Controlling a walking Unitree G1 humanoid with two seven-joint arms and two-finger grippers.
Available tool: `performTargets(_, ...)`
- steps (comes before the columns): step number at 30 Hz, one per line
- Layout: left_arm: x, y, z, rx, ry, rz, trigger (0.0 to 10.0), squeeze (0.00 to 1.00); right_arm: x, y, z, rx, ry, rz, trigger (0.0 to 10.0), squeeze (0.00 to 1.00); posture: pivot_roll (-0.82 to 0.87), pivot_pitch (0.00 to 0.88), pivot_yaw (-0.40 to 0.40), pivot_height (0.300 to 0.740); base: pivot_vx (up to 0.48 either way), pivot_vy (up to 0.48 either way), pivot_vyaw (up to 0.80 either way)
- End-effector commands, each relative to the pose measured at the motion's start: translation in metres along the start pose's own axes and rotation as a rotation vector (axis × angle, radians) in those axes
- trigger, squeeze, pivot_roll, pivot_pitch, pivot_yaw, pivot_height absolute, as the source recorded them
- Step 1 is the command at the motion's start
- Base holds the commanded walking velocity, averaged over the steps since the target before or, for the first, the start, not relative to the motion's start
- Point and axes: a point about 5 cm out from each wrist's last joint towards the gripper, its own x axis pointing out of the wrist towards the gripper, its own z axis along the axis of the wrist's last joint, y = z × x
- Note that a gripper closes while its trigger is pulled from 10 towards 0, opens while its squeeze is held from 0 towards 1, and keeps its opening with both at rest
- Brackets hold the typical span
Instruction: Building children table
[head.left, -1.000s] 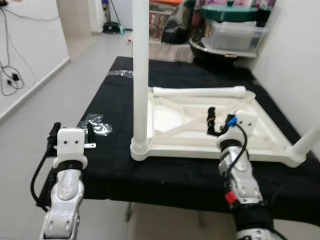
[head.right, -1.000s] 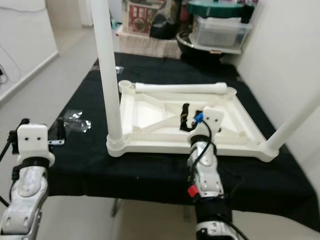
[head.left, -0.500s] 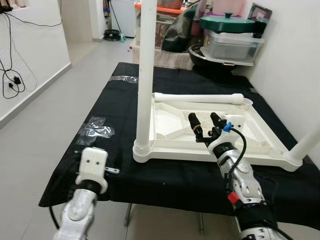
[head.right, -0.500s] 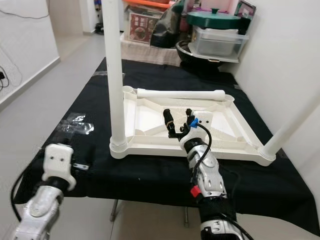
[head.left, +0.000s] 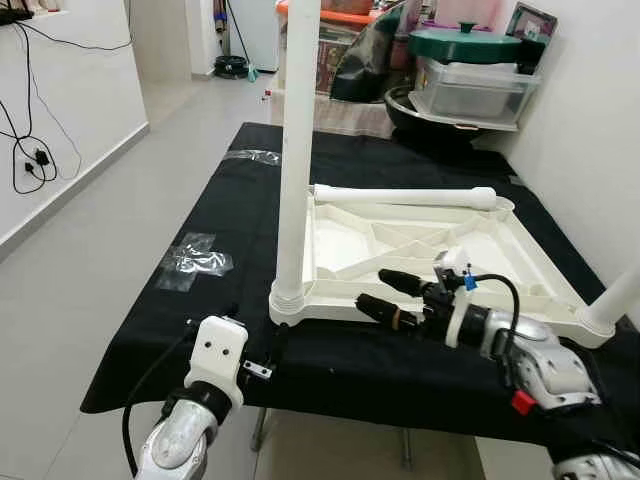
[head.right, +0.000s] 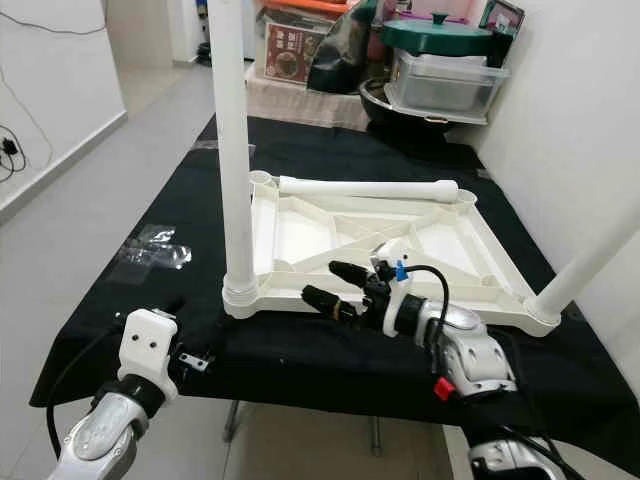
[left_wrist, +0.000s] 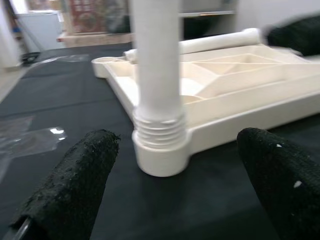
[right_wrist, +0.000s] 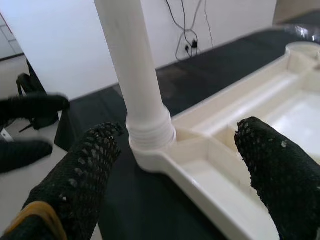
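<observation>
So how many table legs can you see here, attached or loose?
3. One upright leg is screwed into the tabletop's near-left corner, another leg rises from the near-right corner, and a loose leg lies along the far edge. A fourth may be out of view.

Upright leg (head.left: 298, 150) stands between both pincers

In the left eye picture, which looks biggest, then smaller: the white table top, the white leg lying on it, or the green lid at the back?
1. Table top
2. Lying leg
3. Green lid, though it sits farther back, so it may only look smaller.
</observation>
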Motion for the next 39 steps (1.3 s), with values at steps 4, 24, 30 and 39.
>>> performTargets(4,-0.015,-0.009,-0.005,-0.006,0.051,-0.068,10.0,0.00,0.024,0.003,0.012,-0.034,-0.054,0.023,10.0,0.00,0.14,0.000,-0.092,0.740,0.000,0.000,0.00)
performTargets(24,-0.024,-0.012,-0.003,-0.013,0.069,-0.073,10.0,0.00,0.064,0.026,0.048,-0.044,-0.203,0.152,10.0,0.00,0.15,0.000,-0.113,0.740,0.000,0.000,0.00)
performTargets(30,-0.025,-0.013,-0.002,-0.016,0.070,-0.073,10.0,0.00,0.080,0.030,0.051,-0.049,-0.213,0.143,10.0,0.00,0.15,0.000,-0.116,0.740,0.000,0.000,0.00)
performTargets(39,-0.026,-0.014,0.000,-0.015,0.070,-0.073,10.0,0.00,0.088,0.030,0.054,-0.041,-0.225,0.111,10.0,0.00,0.15,0.000,-0.119,0.740,0.000,0.000,0.00)
